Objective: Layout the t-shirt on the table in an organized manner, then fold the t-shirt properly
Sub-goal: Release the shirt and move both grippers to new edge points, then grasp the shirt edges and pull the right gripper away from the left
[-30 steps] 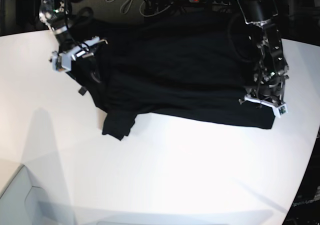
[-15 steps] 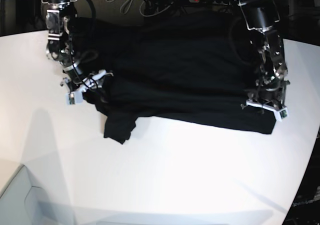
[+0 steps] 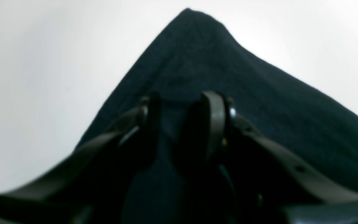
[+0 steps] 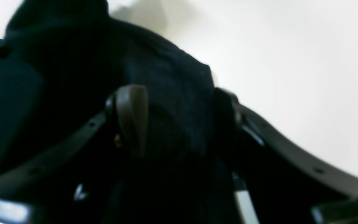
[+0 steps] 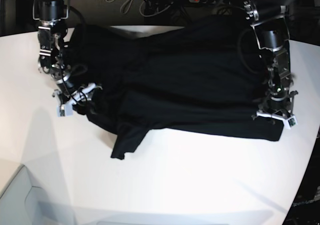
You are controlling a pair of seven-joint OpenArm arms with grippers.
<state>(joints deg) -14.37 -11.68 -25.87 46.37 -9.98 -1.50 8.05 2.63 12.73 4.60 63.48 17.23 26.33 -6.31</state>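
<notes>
On the left of the base view, your right gripper (image 5: 80, 96) has its jaws open over the edge of the t-shirt (image 5: 185, 80) — with nothing held between them. The shirt lies spread across the table (image 5: 200, 180). At the right, your left gripper (image 5: 274, 116) is part open on the cloth near the hem corner — pinching nothing.
</notes>
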